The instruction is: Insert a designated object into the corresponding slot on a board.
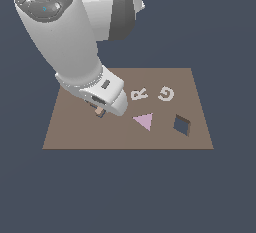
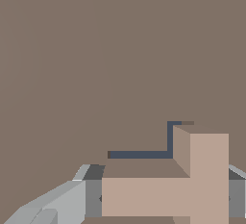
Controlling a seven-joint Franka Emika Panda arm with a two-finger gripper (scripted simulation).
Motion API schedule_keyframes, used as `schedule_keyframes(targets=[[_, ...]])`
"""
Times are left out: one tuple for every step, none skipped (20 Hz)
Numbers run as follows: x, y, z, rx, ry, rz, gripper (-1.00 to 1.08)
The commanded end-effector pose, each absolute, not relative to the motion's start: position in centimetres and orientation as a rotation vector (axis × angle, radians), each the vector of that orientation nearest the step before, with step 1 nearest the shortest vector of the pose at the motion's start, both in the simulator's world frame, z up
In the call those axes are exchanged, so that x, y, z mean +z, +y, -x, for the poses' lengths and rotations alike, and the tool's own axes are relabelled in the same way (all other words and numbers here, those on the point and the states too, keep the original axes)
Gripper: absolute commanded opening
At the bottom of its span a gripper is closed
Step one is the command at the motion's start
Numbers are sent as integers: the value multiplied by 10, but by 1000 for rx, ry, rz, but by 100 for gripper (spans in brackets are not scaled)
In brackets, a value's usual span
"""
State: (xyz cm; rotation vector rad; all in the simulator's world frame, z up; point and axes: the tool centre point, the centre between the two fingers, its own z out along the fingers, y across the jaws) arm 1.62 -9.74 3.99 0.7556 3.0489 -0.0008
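The peach-tan T block (image 2: 192, 184) fills the near part of the wrist view, held between two grey fingers (image 2: 72, 199). My gripper (image 2: 166, 194) is shut on it. Just beyond the block, thin dark edges of the slot (image 2: 139, 155) show in the brown board (image 2: 96, 50), so the block sits over or partly in the cutout. In the exterior view the arm's white hand covers the left part of the board (image 1: 165, 77). Only a small corner of the T block (image 1: 100, 112) peeks out under the hand, and the slot is hidden there.
A white R (image 1: 139, 94) and a white G (image 1: 166, 93) lie on the board toward the exterior view's right. In front of them are a pink triangle (image 1: 144, 121) and a dark diamond-shaped cutout (image 1: 182, 125). Dark blue-grey floor surrounds the board.
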Motion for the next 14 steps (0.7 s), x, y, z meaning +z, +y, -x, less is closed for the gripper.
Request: schedule_keyframes(targets=[[36, -97, -16, -1, 3049, -753, -100], [33, -97, -16, -1, 3050, -751, -100], [31, -97, -16, -1, 3050, -750, -100], [31, -97, -16, -1, 3050, -750, -100], [31, -97, -16, -1, 3050, -750, 100], [31, -97, -16, -1, 3050, -750, 100], [31, -97, -16, -1, 3050, -750, 100], [31, -97, -16, -1, 3050, -750, 100], [31, -97, -16, -1, 3050, -750, 100], [31, -97, -16, -1, 3050, -750, 100], [31, -97, -16, -1, 3050, -750, 100], [31, -97, -16, -1, 3050, -750, 100], [31, -97, -16, -1, 3050, -750, 100], [31, -97, -16, -1, 3050, -750, 100]])
